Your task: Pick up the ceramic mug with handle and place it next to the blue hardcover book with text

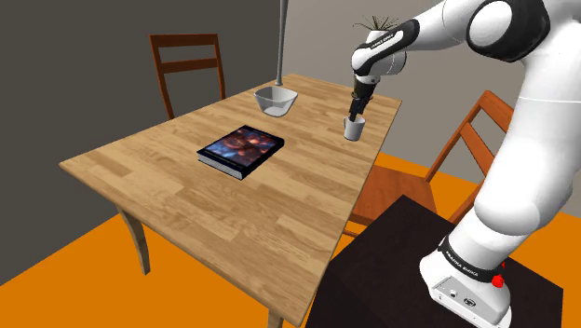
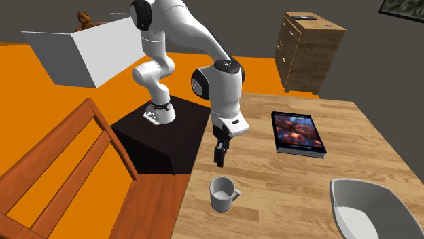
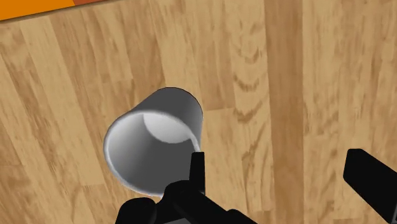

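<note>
A plain white mug (image 1: pixel 354 129) stands upright near the table's far edge, its handle (image 2: pixel 235 197) turned toward the bowl. My gripper (image 1: pixel 355 114) hangs just above it, pointing down, open and holding nothing. In the wrist view one fingertip (image 3: pixel 197 167) sits over the mug's (image 3: pixel 151 147) rim, and the gap of the gripper (image 3: pixel 280 173) lies over bare wood beside it. In the second exterior view the gripper (image 2: pixel 219 157) hovers a little above the mug (image 2: pixel 221 193). The blue book (image 1: pixel 241 149) with a dark picture cover lies flat mid-table, also seen as the book (image 2: pixel 297 133).
A white bowl (image 1: pixel 276 100) sits at the wooden table's (image 1: pixel 186 210) far side, next to a grey pole (image 1: pixel 280 37). Wooden chairs (image 1: pixel 189 67) stand behind the table and beside the black stand (image 1: pixel 410 270). A wooden cabinet (image 2: pixel 309 51) stands far off.
</note>
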